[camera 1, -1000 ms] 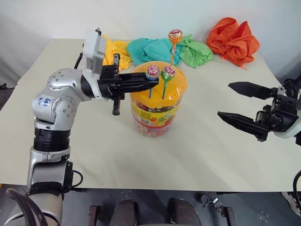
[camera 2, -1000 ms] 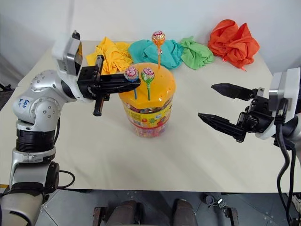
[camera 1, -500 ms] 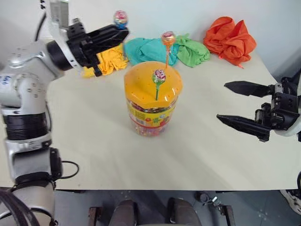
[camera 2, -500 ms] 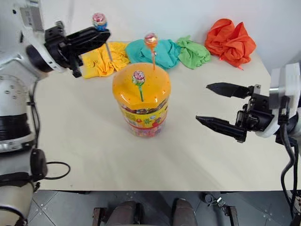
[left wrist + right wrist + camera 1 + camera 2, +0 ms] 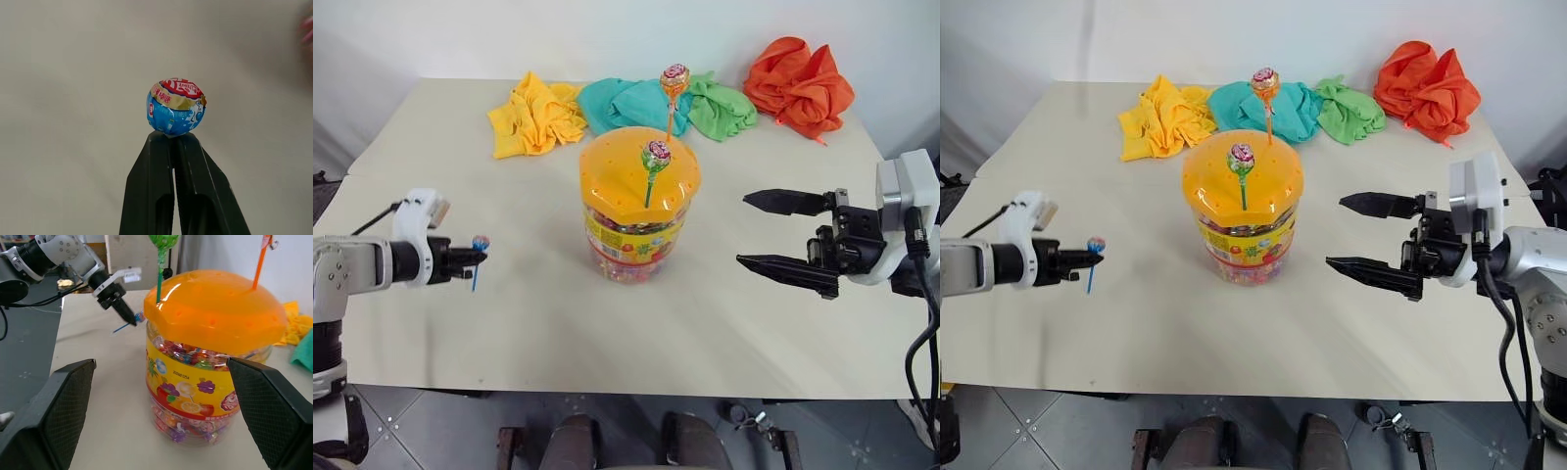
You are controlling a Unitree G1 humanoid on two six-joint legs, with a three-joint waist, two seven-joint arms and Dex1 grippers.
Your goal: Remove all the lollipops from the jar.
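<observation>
The jar (image 5: 639, 217), a clear tub of sweets with a domed orange lid (image 5: 631, 174), stands mid-table. Two lollipops stick up from the lid: a green-stick one (image 5: 656, 155) and a taller orange-stick one (image 5: 675, 75). Far to the jar's left, low over the table, my left gripper (image 5: 473, 258) is shut on a blue-stick lollipop (image 5: 480, 243) just under its wrapped head (image 5: 176, 106), with the stick pointing down. My right gripper (image 5: 742, 230) hovers open to the right of the jar, its fingers (image 5: 54, 411) pointing at the jar and apart from it.
Four crumpled cloths lie along the table's far side: yellow (image 5: 536, 116), teal (image 5: 626, 101), green (image 5: 720, 108) and orange (image 5: 800, 83). Bare tabletop (image 5: 538, 323) spreads in front of the jar and under the left gripper.
My left gripper pulled the blue-stick lollipop out of the lid, lifted it to the back left, then swung it down and further left to just above the table. The right gripper edged slightly toward the jar.
</observation>
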